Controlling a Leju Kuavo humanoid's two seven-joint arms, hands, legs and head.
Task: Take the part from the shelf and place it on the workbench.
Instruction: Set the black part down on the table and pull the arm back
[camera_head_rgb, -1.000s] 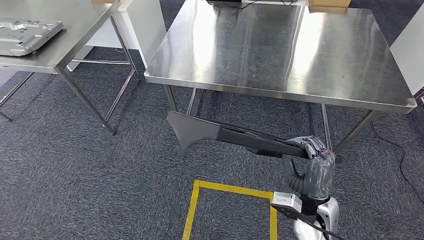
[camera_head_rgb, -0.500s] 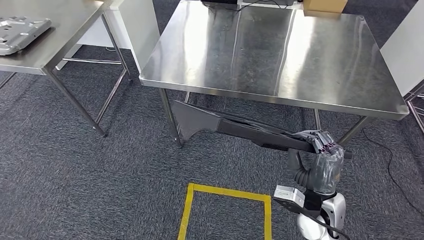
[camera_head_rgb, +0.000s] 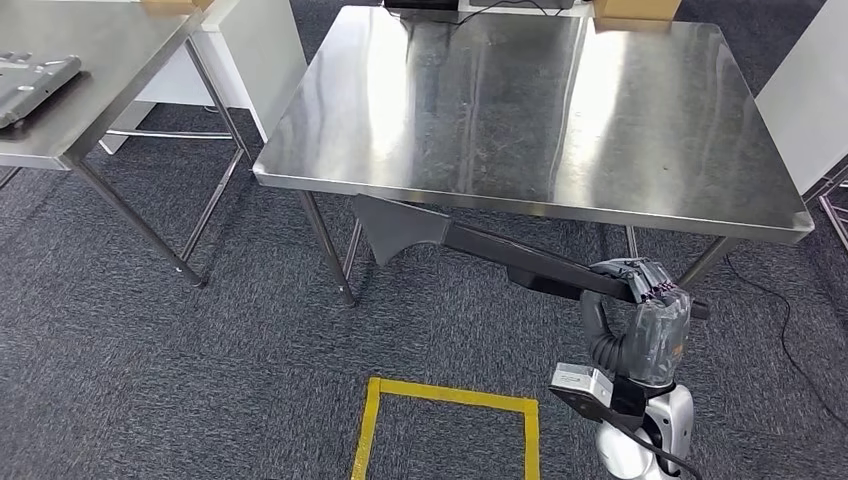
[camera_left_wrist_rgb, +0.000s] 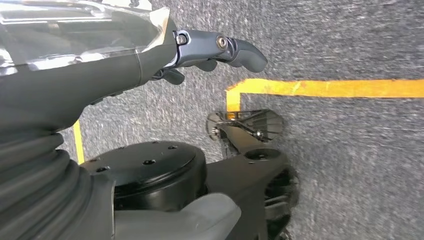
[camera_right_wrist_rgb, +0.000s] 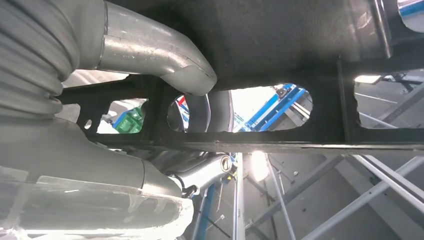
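Observation:
My right hand (camera_head_rgb: 643, 312) grips one end of a long dark grey part (camera_head_rgb: 480, 248), seen low on the right of the head view. The part reaches left and away from me; its wide flared end (camera_head_rgb: 395, 228) sits just below the front edge of the steel workbench (camera_head_rgb: 520, 100). In the right wrist view the part (camera_right_wrist_rgb: 280, 55) is a dark frame with cut-outs, and the grey thumb (camera_right_wrist_rgb: 150, 45) lies across it. My left hand (camera_left_wrist_rgb: 210, 50) hangs over the carpet with nothing in it, its thumb sticking out.
A second steel table (camera_head_rgb: 100, 60) stands at the left with a grey metal plate (camera_head_rgb: 30, 80) on it. A cardboard box (camera_head_rgb: 635, 8) sits at the workbench's far edge. A yellow tape square (camera_head_rgb: 445, 400) marks the carpet. A white panel (camera_head_rgb: 800, 80) stands at the right.
The whole view has shifted: the camera has come closer to the workbench and turned a little right. The part's wide end now sits higher, right under the bench's front edge.

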